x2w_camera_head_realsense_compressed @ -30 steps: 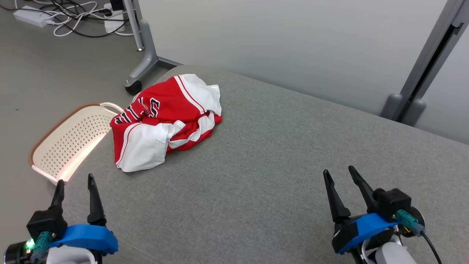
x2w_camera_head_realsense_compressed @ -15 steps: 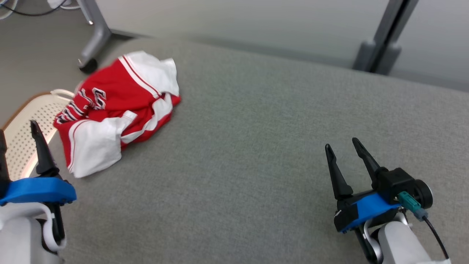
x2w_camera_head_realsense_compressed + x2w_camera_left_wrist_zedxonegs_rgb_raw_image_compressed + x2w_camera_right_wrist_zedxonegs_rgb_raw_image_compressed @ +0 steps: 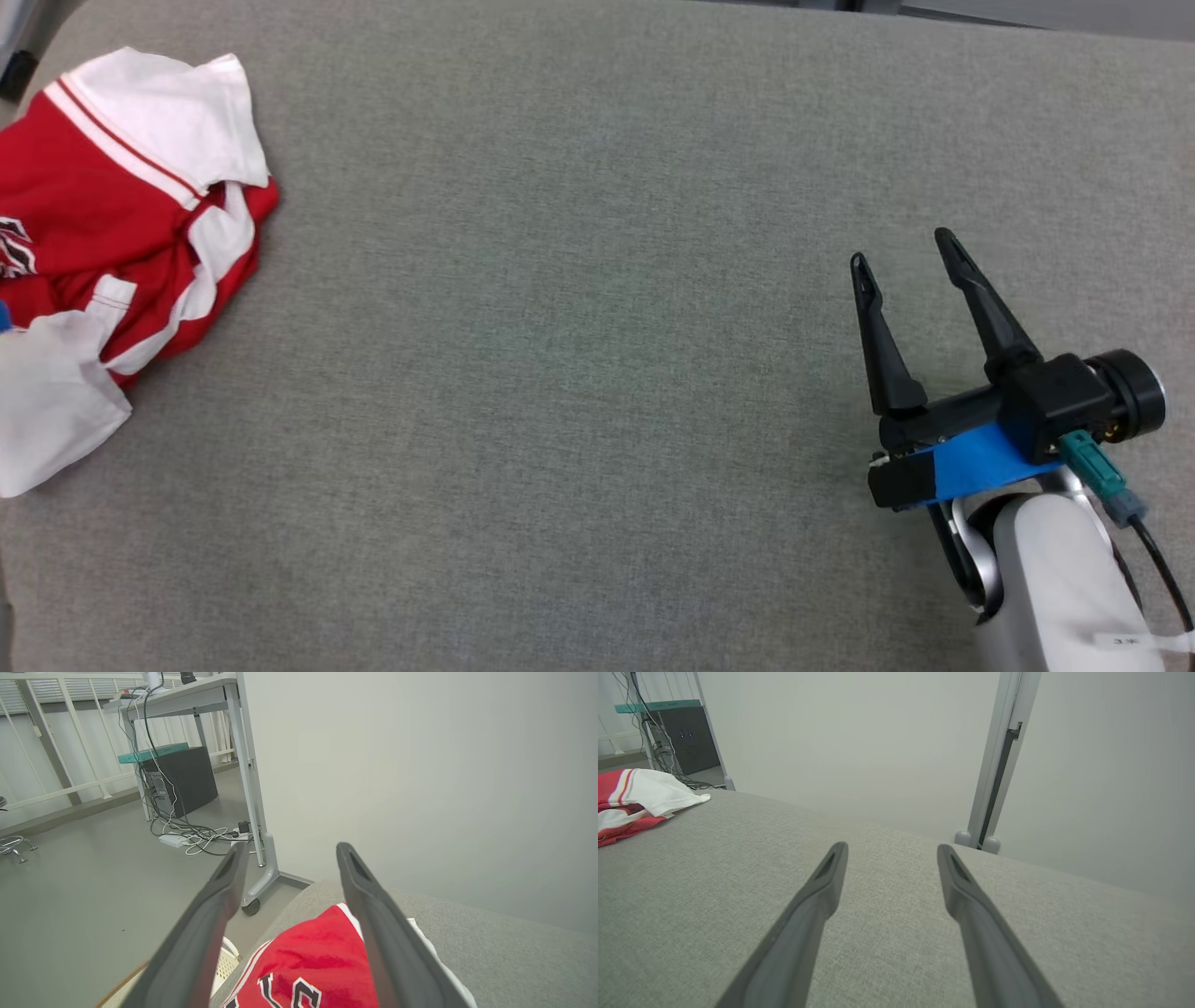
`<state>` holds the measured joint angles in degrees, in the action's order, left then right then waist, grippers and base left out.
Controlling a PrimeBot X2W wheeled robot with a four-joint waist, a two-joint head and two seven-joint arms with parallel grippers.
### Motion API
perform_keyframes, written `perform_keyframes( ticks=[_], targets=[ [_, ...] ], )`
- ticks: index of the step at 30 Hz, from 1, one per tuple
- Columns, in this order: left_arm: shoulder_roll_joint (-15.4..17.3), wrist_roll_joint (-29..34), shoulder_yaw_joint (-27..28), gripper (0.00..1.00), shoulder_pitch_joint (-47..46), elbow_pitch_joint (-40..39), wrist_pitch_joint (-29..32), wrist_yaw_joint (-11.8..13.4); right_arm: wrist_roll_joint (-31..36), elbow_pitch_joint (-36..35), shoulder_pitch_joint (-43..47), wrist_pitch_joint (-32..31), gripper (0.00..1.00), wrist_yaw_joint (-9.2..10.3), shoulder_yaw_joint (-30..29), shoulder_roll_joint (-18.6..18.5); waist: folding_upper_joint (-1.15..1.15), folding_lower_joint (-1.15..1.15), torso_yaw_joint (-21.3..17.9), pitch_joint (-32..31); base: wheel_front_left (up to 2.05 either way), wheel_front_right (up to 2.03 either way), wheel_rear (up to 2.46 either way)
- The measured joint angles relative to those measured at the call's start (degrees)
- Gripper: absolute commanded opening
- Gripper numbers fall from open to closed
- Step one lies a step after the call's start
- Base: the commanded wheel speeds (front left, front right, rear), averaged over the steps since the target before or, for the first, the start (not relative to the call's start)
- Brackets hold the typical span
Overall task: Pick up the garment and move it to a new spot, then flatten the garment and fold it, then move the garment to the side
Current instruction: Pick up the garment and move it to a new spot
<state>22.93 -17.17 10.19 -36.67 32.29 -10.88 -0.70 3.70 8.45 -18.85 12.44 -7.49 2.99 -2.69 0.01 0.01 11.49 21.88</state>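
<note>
The garment, a crumpled red and white jersey with dark lettering, lies on the grey padded surface at the left edge of the head view. My left gripper hovers above it, open and empty, and the garment shows low between its fingers. My right gripper is far to the right above bare fabric, open with nothing in it. From the right wrist, the garment sits far off at the left beyond the right gripper.
A white perforated basket stands on the floor just off the surface's left edge. Beyond it are a wheeled desk leg and loose cables. A grey post and a wall stand behind the surface's far edge.
The head camera has swung down and to the right, so the whole picture shifted and the garment now sits at the left edge. The garment itself lies as before; both grippers stay open.
</note>
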Motion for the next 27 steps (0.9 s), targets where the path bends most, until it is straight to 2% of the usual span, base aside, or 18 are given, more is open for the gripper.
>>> perform_keyframes(
  ticks=[7,13,19,27],
  targets=[
    [3.63,-0.33,-1.23,1.00,-6.33,10.12,3.42,-2.15,0.80,-5.75,0.07,-2.32,1.00,0.00,-0.11,-0.01,0.00,0.00,-2.48,2.50,0.00,0.00,0.00],
    [4.93,-0.37,-3.11,1.00,-9.53,19.61,8.65,-3.70,1.27,-8.43,0.27,-3.82,1.00,0.00,-0.16,-0.03,0.00,-0.01,-3.20,3.71,0.00,0.00,0.00],
    [4.23,-2.21,-4.39,1.00,-12.06,26.96,11.62,-5.77,1.30,-9.56,0.28,-4.58,1.00,0.00,-0.03,-0.34,0.01,-0.01,-3.26,4.77,0.00,0.00,0.00],
    [2.71,-4.53,-5.86,1.00,-14.94,34.64,14.34,-6.42,1.32,-10.06,0.25,-4.75,1.00,0.00,0.66,-0.69,-0.01,-0.01,-4.03,5.89,0.00,0.00,0.00]
  ],
)
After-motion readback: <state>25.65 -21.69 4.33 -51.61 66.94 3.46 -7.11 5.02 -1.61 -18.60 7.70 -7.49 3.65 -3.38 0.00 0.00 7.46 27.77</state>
